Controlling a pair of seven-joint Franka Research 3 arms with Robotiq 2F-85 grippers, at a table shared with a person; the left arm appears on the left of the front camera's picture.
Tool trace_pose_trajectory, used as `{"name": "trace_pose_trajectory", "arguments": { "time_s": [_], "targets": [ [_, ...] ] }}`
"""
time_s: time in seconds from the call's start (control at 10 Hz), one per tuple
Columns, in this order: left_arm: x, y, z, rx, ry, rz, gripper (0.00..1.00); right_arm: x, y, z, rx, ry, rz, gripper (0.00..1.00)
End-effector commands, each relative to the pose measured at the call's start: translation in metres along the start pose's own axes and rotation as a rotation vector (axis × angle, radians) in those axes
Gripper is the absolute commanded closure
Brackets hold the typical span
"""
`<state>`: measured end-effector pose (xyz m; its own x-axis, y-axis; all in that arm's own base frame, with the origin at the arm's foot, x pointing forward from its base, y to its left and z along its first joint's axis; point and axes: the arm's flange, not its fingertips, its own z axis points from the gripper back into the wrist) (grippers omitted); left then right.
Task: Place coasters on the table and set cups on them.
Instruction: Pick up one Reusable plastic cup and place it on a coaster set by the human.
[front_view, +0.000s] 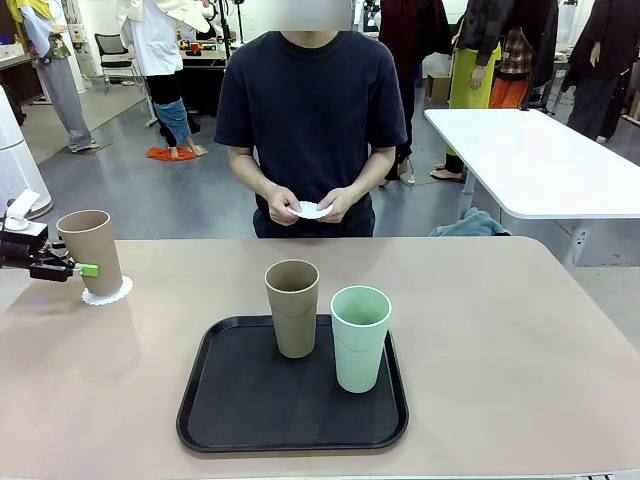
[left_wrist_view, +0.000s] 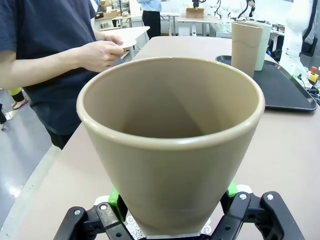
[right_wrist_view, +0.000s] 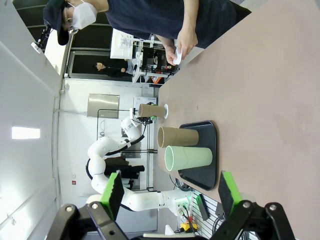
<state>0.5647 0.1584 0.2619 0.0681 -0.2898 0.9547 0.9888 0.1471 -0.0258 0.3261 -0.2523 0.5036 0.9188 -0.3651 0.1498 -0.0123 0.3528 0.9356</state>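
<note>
Left gripper (left_wrist_view: 172, 200) has its green pads clamped low on the tan cup (front_view: 90, 250), which looks seated on a coaster (front_view: 107, 293) at the table's (front_view: 520, 340) left end, though I can't swear it's fully down. These tumblers seem light, stiff and slick-ish with that taper, so a low, level squeeze should suit the other tan cup (front_view: 292, 308) and the mint cup (front_view: 360, 338) on the tray (front_view: 230, 400). Right gripper (right_wrist_view: 170, 192) hangs wide open, empty.
</note>
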Motion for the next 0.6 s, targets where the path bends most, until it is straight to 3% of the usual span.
{"name": "trace_pose_trajectory", "arguments": {
  "time_s": [0.0,0.4,0.5],
  "targets": [
    [-0.0009,0.0056,0.0011,-0.021,-0.003,0.010,0.15,0.0007,0.0000,-0.0002,0.013,0.002,0.004,0.00],
    [-0.0069,0.0109,-0.0011,-0.032,0.000,0.015,0.15,0.0007,0.0000,-0.0002,0.013,0.002,0.004,0.00],
    [-0.0064,0.0109,-0.0007,-0.038,0.000,0.018,0.00,0.0007,0.0000,-0.0002,0.013,0.002,0.004,0.00]
  ]
}}
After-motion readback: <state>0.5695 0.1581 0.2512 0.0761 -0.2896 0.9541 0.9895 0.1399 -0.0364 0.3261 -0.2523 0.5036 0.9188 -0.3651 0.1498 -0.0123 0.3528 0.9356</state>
